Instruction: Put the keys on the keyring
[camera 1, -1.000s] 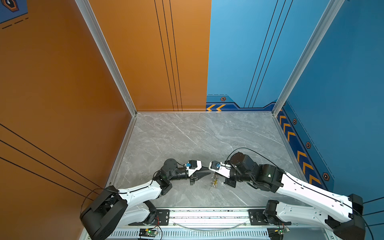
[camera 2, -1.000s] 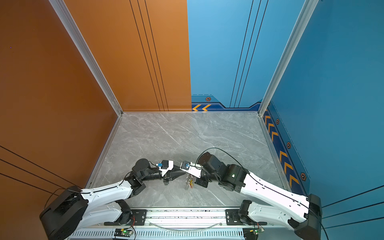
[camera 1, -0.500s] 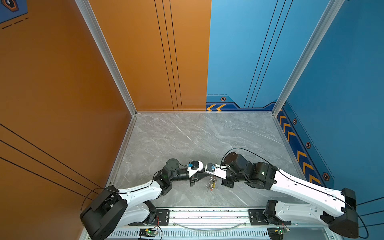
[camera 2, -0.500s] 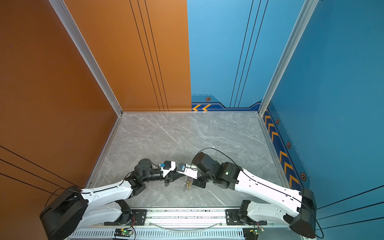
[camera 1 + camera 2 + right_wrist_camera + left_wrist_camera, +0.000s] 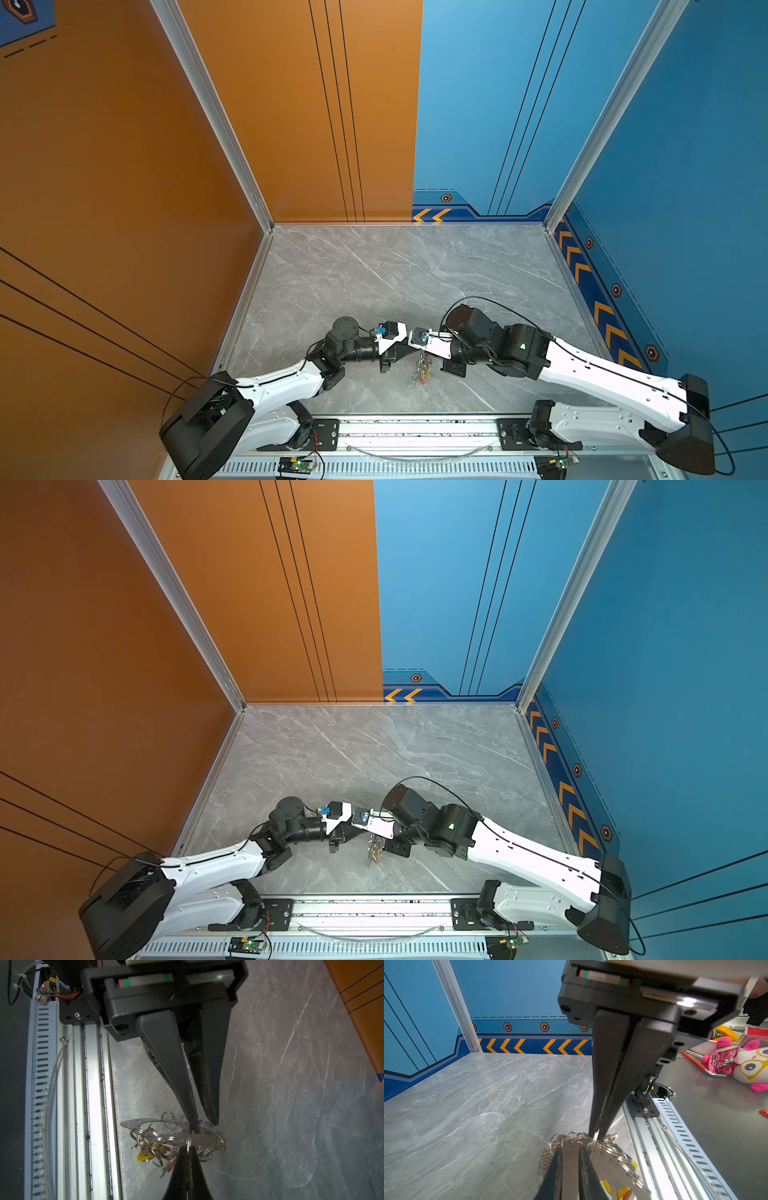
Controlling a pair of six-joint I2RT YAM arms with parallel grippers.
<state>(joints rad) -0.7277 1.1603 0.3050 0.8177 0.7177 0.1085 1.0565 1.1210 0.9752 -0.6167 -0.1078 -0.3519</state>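
Note:
A tangled bunch of silver rings and small keys (image 5: 422, 370) (image 5: 374, 852) hangs above the table by the front rail. A yellow key head (image 5: 143, 1157) (image 5: 606, 1186) and red bits (image 5: 171, 1166) show in it. My right gripper (image 5: 188, 1148) (image 5: 598, 1136) (image 5: 423, 353) is shut on the keyring (image 5: 188, 1138) (image 5: 594, 1140), seen edge-on at its tips. My left gripper (image 5: 571, 1148) (image 5: 204, 1127) (image 5: 414, 351) meets it tip to tip. Its jaws stand a narrow gap apart over a flat silver tag (image 5: 133, 1124) and the chain of small rings (image 5: 216, 1140) (image 5: 546, 1161).
The aluminium rail (image 5: 415, 428) (image 5: 93, 1084) runs along the table's front edge, just beside the bunch. The orange wall (image 5: 124, 208) and the blue wall (image 5: 685, 166) close in the sides. A pink plush toy (image 5: 749, 1066) lies beyond the rail.
The two grippers have stayed tip to tip over the bunch, the right arm shifting only slightly. The left jaws have narrowed. The right stays shut on the ring.

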